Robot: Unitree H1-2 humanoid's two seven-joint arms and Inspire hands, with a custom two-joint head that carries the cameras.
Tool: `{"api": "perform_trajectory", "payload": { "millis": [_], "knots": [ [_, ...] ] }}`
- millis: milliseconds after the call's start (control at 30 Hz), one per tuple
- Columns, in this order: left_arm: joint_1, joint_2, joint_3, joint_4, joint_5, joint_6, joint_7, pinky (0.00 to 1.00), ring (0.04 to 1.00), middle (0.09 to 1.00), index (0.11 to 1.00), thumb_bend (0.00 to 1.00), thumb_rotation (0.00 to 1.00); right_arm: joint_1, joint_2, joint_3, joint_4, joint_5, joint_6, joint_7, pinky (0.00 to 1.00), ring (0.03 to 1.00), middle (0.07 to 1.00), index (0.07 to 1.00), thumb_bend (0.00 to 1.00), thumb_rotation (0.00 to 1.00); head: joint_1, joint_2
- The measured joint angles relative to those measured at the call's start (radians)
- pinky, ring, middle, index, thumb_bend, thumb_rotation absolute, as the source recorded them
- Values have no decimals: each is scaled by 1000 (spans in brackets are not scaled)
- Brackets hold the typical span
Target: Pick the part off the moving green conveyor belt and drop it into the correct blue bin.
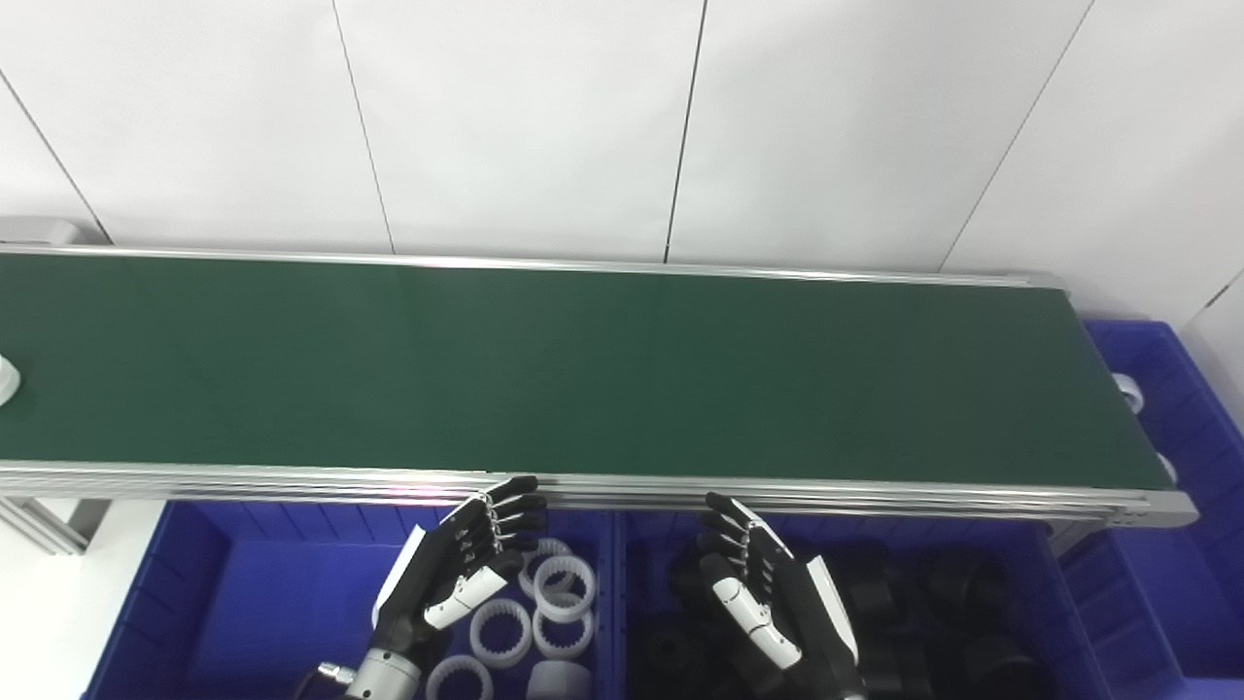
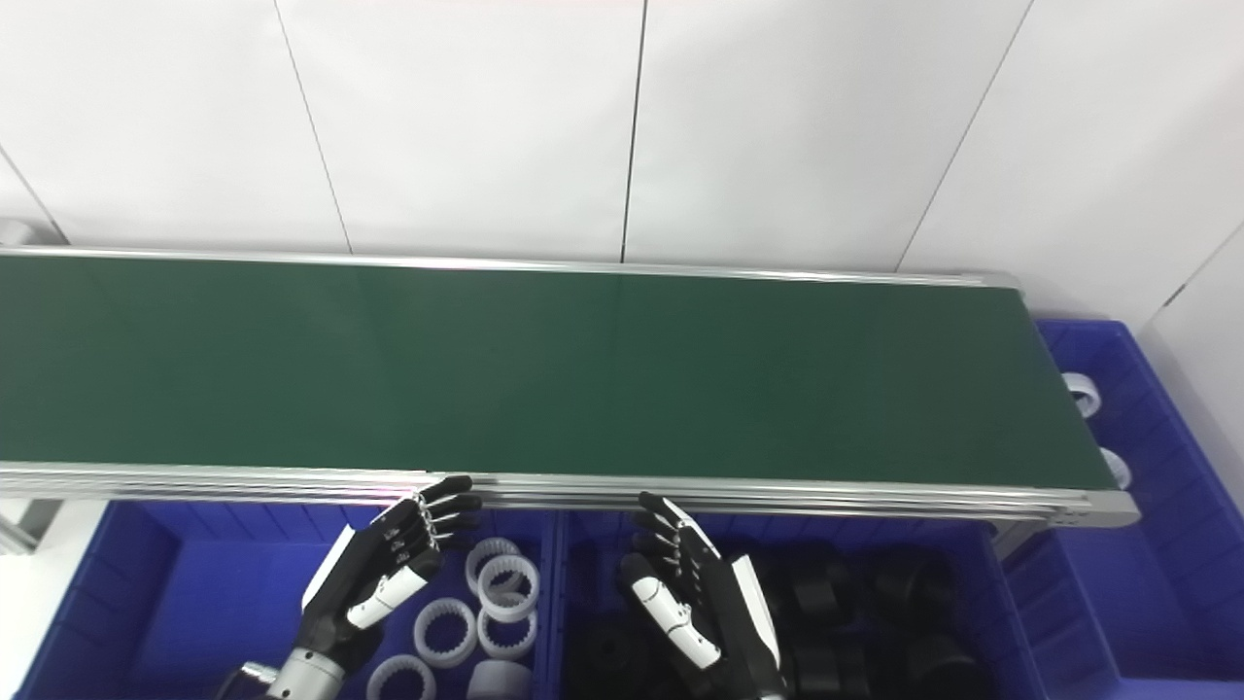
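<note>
Pick not begun: white part just entering the belt at far left edge, well apart from both hands. Left hand & right hand hover w/ fingers spread, holding nothing, over blue bins of white rings & black parts. White panelled wall behind.
</note>
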State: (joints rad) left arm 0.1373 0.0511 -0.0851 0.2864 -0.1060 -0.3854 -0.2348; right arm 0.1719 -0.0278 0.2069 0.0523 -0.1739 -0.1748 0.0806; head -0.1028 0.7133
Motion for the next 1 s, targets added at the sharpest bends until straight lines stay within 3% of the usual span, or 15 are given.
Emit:
{"api": "perform_trajectory", "payload": {
  "millis": [800,967,1000],
  "knots": [
    [0,0,0,4,1,0,2,666,725,762,798,890,601,0,-1,0,3,0,0,0,721,795,836,876,520,736,17,-11],
    [0,-3,0,9,0,0,2,666,725,765,791,922,573,1,-3,0,3,4,0,1,735,807,842,881,504,725,81,-38],
    [0,-4,-1,10,0,-1,2,663,723,765,787,927,554,1,-5,-1,3,8,0,1,743,814,845,884,500,726,188,-82]
  ]
}}
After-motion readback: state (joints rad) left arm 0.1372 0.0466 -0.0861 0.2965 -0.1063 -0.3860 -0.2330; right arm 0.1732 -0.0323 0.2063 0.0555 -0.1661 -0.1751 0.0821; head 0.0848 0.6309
